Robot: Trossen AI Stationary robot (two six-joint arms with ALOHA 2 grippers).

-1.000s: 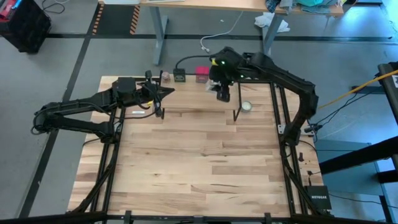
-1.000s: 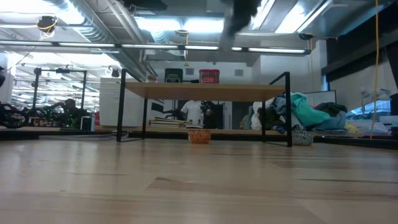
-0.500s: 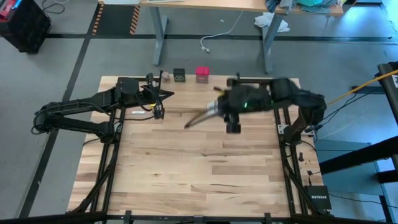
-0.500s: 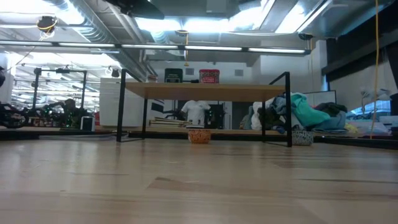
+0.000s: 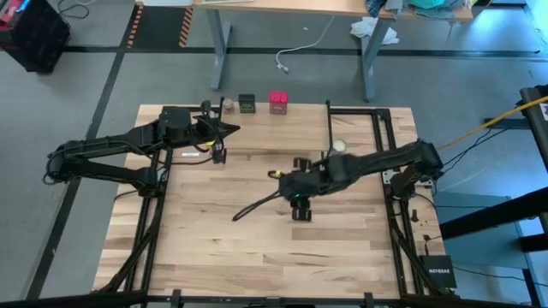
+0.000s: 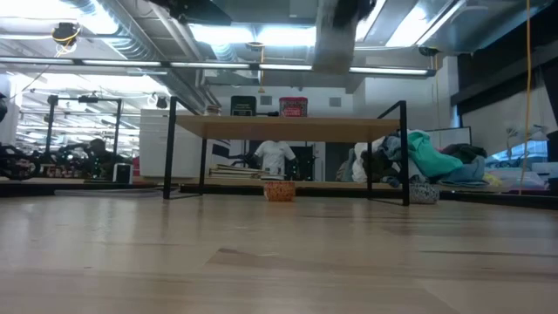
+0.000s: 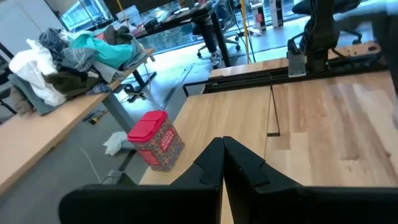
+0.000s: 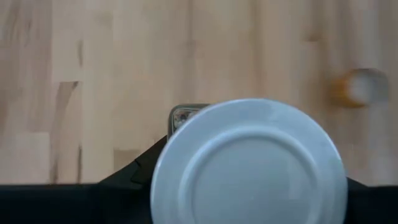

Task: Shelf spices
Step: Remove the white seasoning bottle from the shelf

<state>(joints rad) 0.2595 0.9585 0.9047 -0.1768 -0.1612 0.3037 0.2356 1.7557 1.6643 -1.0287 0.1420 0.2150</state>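
The shelf (image 5: 274,128) (image 6: 288,128) stands on thin black legs at the table's far edge. On its far edge stand a tan-grey round jar (image 5: 227,104), a dark square tin (image 5: 247,103) (image 6: 243,105) and a red square box (image 5: 277,103) (image 6: 293,106) (image 7: 155,149). My left gripper (image 5: 224,128) (image 7: 222,146) hovers shut over the shelf's left end. My right gripper (image 5: 300,209) (image 6: 336,35) hangs high over the table's middle, near of the shelf, shut on a white-lidded jar (image 8: 249,168). The jar's body is mostly hidden under its lid. My right gripper comes at the white-lidded jar from above, pointing down. The round white lid (image 8: 249,155) sits between the dark fingers (image 8: 134,177) and hides where they touch the jar. The jar is lifted clear of the table.
A small orange jar (image 6: 279,190) stands on the table under the shelf; it may be the orange blur (image 8: 360,87). A flat pale round thing (image 5: 340,146) (image 6: 425,192) lies right of the shelf's right legs. Bare planks (image 5: 257,248) fill the near half.
My right arm has swung fast from above the shelf's right part toward the table's near edge and a little left, stretching out low across the table. In the low view it showed at the top before and still does.
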